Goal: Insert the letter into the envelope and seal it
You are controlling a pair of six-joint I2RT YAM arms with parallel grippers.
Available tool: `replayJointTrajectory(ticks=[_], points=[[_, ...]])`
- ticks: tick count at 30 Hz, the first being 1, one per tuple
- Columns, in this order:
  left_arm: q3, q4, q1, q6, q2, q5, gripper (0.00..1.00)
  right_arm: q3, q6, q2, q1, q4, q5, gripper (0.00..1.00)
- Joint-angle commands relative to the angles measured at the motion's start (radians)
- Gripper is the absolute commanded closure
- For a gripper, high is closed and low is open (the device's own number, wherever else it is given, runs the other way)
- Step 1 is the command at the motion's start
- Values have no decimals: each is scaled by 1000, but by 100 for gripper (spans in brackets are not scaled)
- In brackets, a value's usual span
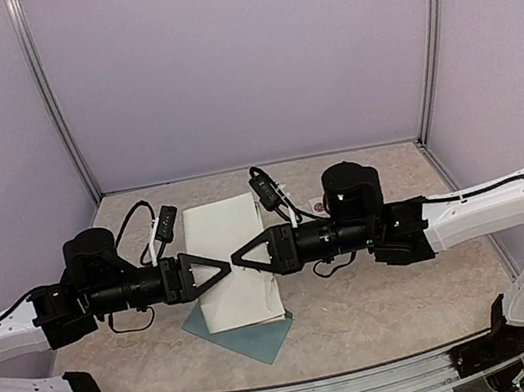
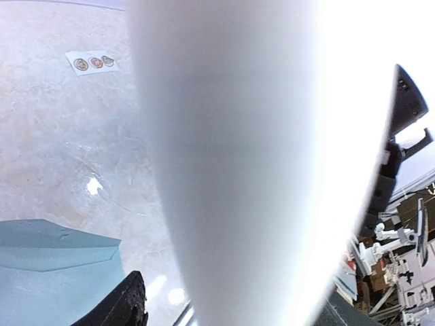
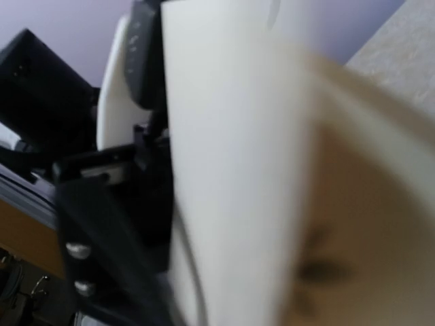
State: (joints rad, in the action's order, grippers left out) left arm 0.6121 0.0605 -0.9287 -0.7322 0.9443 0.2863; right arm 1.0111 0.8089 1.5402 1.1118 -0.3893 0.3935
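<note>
1. Hanging between your two arms above the bench (image 1: 393, 305), the letter (image 1: 223, 233) shows its plain white back. Its long axis runs from the near edge toward the back wall, across the line on which the two claws face each other.
2. Your right claw (image 1: 239, 258) is closed flat on the letter's right edge. In its wrist view the sheet rises right against the lens.
3. Your left claw (image 1: 222, 269) meets the opposite edge, but its fingers (image 2: 129, 305) stand apart with the sheet bulging between them. By my judgement the right arm alone carries the paper.
4. The envelope (image 1: 256, 337) lies flat on the bench under the letter's near end and pokes out toward the arm bases. It is below both claws and on their near side, and neither arm is clearly closer.
5. The sheet is larger than the envelope, so you will probably need to fold it before it goes in.
6. The sticker strip (image 2: 94, 62) lies well apart, farther back on the bench.
</note>
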Motion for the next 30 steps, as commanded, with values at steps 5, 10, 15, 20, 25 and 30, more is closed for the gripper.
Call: replayJointTrajectory(ticks=[5,10,15,20,25,30], points=[[-53,147,8,-51,-134,135,26,-95,30,-81,-15,-170,51,100],[-86,181,11,-84,-175,155,38,-119,49,-92,-24,-250,105,100],[-92,189,11,-97,-154,193,49,-115,48,-92,-26,-276,137,100],[-99,195,11,-99,-152,211,100,-127,56,-102,-37,-262,103,100],[-111,179,10,-102,-165,214,62,-152,63,-128,-53,-253,72,100],[-127,176,1,-117,-153,253,55,-148,47,-144,-59,-224,55,100]])
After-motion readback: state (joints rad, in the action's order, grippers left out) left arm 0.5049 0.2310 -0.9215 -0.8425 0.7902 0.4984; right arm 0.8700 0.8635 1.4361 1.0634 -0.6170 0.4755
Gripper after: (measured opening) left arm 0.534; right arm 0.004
